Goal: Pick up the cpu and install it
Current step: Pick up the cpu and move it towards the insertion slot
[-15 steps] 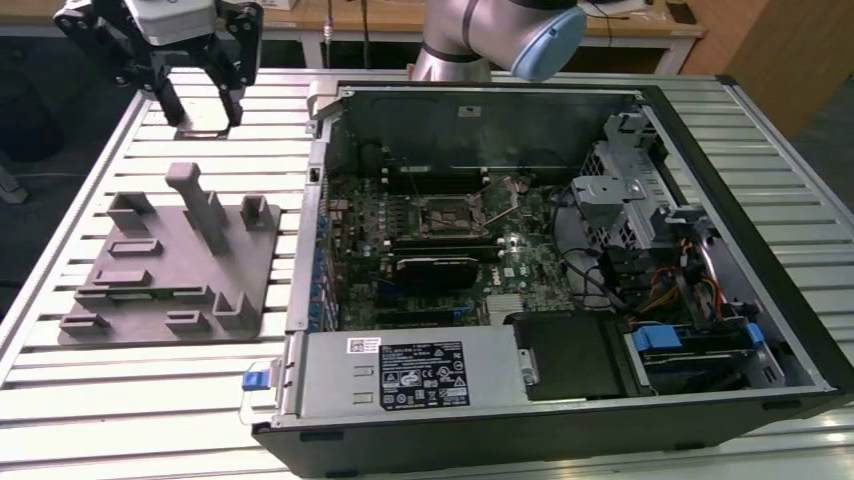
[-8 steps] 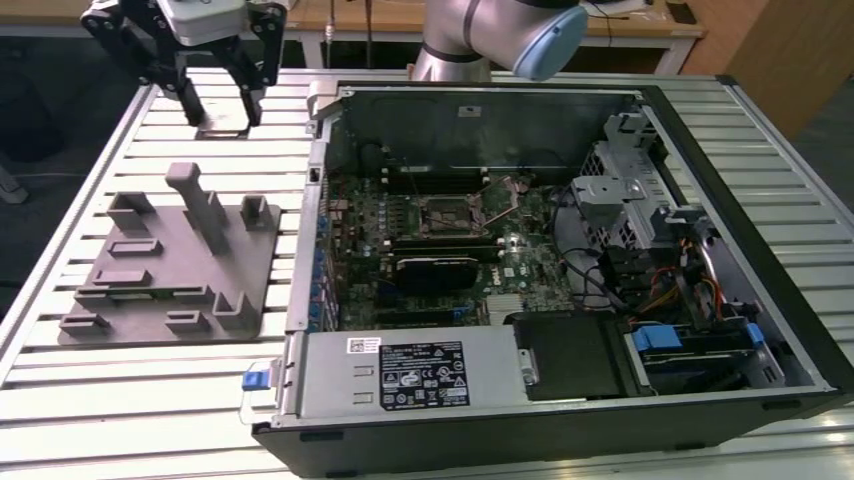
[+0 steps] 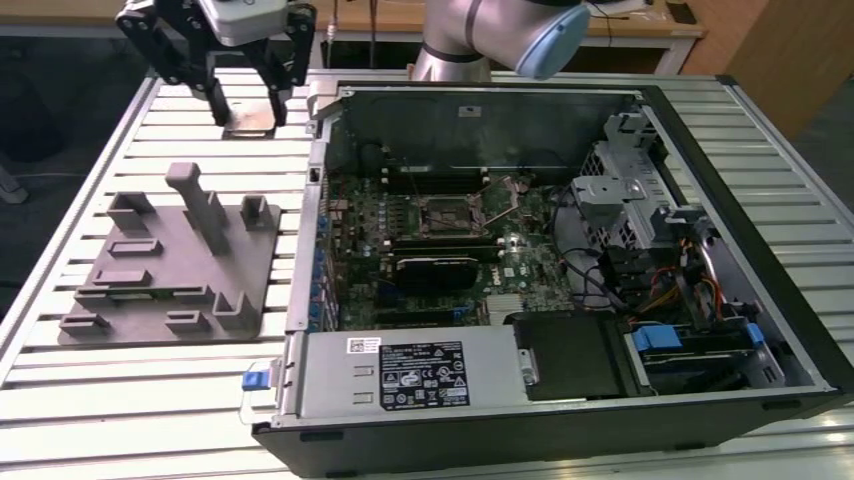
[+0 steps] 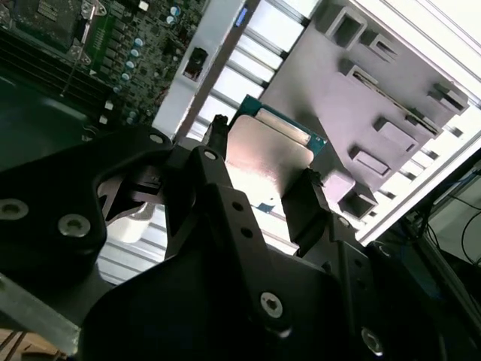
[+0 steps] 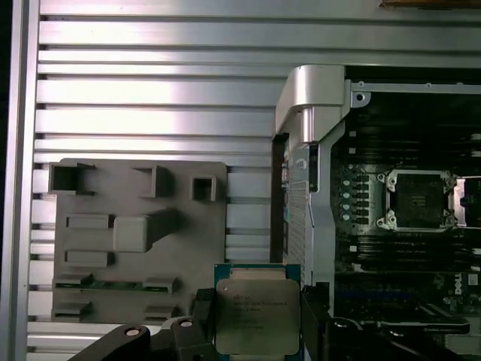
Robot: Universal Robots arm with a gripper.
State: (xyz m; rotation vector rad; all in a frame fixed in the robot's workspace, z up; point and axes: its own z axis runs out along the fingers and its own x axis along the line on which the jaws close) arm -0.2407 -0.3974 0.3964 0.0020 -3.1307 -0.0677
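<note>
The gripper point(image 3: 248, 112) pinches the cpu point(image 5: 257, 316) by two opposite edges, metal plate toward the first wrist view; it sits over the slatted table point(image 3: 160, 400), near the grey tray point(image 3: 174, 260); just beside the open computer case point(image 3: 534, 110).

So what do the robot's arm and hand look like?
The arm is a shiny silver-grey tube with a round pale blue cap at a joint. The hand is black, with two chunky jointed fingers dotted with silver screws, and a whitish block on top.
</note>
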